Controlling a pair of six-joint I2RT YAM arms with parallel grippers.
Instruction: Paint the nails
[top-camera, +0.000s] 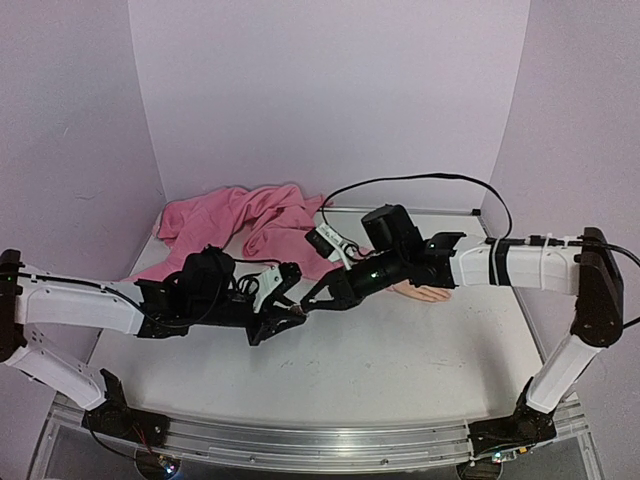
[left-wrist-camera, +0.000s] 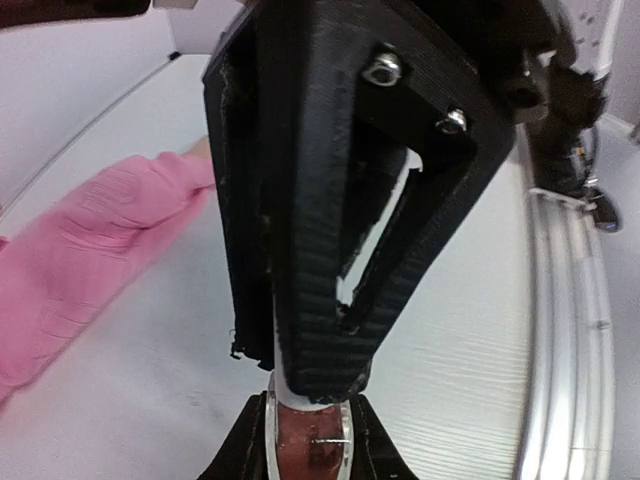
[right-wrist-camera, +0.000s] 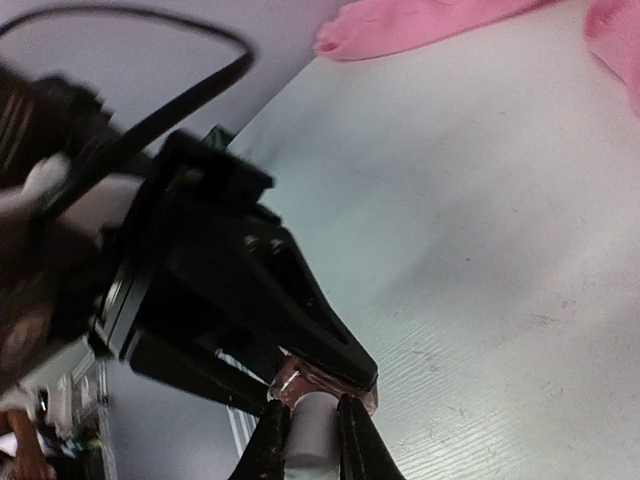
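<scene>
The peach mannequin hand lies flat on the table right of centre; its nails are too small to make out. The right forearm passes over its wrist. My two grippers meet left of it, low over the table. The left gripper is shut on the tiny bottle of pinkish polish, whose glass sits between its two dark fingers. The right gripper is shut on the bottle's pale cap, with the pink glass just beyond the fingertips.
A crumpled pink cloth lies at the back left of the white table and runs toward the mannequin hand. Lilac walls close off the back and both sides. A metal rail runs along the near edge.
</scene>
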